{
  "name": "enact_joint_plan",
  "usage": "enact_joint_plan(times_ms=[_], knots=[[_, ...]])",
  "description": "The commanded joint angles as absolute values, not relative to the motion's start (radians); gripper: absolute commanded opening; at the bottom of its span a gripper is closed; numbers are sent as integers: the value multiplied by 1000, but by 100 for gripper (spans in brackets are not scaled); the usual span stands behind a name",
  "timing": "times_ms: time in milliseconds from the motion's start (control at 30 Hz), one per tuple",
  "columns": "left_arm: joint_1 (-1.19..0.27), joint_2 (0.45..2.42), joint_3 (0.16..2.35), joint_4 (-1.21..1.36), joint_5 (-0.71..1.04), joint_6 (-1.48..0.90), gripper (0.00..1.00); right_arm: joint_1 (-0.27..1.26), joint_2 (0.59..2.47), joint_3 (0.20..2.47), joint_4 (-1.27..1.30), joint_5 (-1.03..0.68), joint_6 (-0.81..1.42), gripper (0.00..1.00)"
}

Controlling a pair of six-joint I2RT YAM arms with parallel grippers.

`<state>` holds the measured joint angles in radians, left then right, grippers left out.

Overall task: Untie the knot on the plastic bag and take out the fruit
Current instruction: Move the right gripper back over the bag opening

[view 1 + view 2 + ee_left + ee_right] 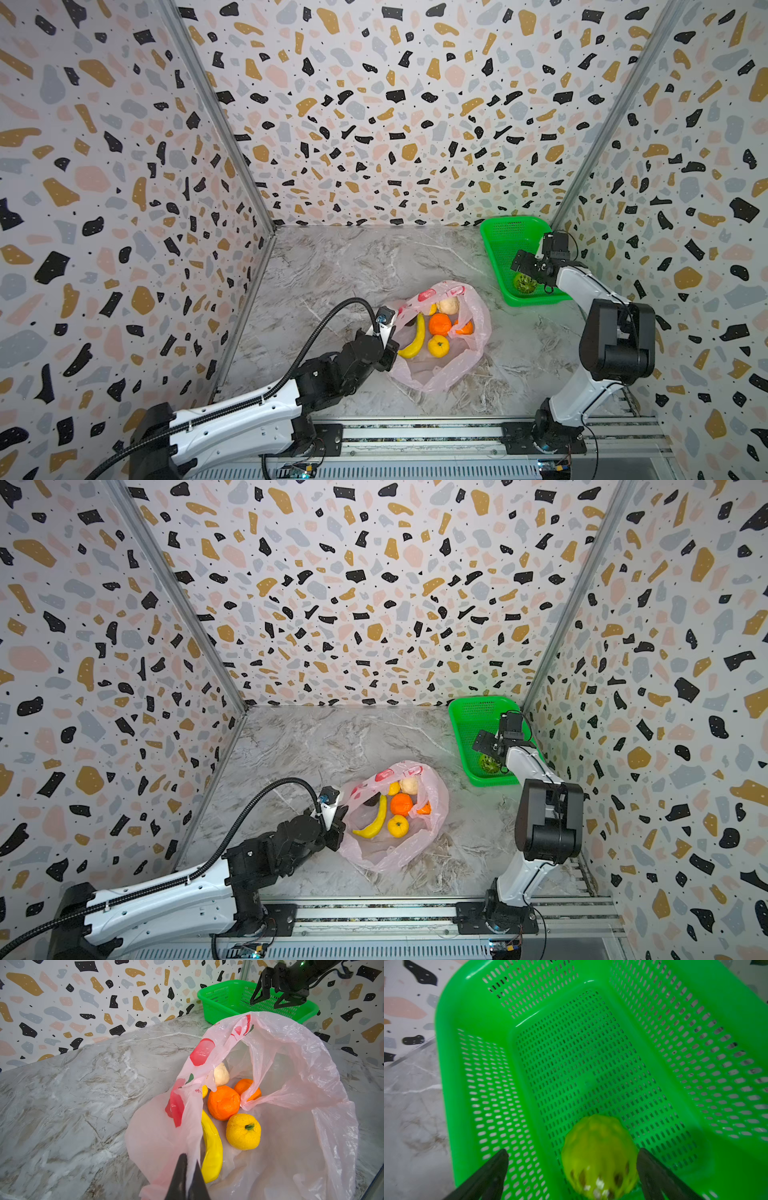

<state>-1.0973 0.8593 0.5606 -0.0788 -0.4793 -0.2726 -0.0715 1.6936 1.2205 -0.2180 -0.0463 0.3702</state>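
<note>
The pink plastic bag (451, 365) lies open mid-table in both top views, and the knot is out of view. Inside it are a yellow banana (212, 1147), an orange (223, 1103), a yellow-orange fruit (243, 1132), another orange (244, 1086) and a pale beige lump (221, 1075). My left gripper (190, 1162) is shut on the bag's near rim film, holding it up at the bag's left side (388, 353). My right gripper (573, 1152) stands open over the green basket (450, 1064). A bumpy green ball (600, 1157), blurred, sits low in the basket between the spread fingers.
The green basket (492, 257) stands at the back right corner against the patterned walls, with the right arm (615, 332) arching in front of it. Marble tabletop (332, 270) stretches left of and behind the bag. A rail (415, 436) runs along the front edge.
</note>
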Motion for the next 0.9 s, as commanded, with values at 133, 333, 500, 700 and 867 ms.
enact_joint_plan(times_ms=[133, 333, 500, 700, 867], knots=[[-1104, 851, 537, -17, -484, -269, 0, 66, 1407, 1135, -327, -70, 337, 97], [-1104, 859, 538, -14, -477, -269, 0, 281, 1224, 1092, -470, -83, 328, 97], [-1104, 853, 541, -12, -479, -267, 0, 501, 1130, 1090, -591, -77, 375, 96], [-1105, 853, 541, -6, -474, -269, 0, 722, 1112, 1092, -635, -114, 478, 94], [-1104, 849, 540, -5, -478, -264, 0, 845, 1169, 1043, -570, -127, 526, 90]])
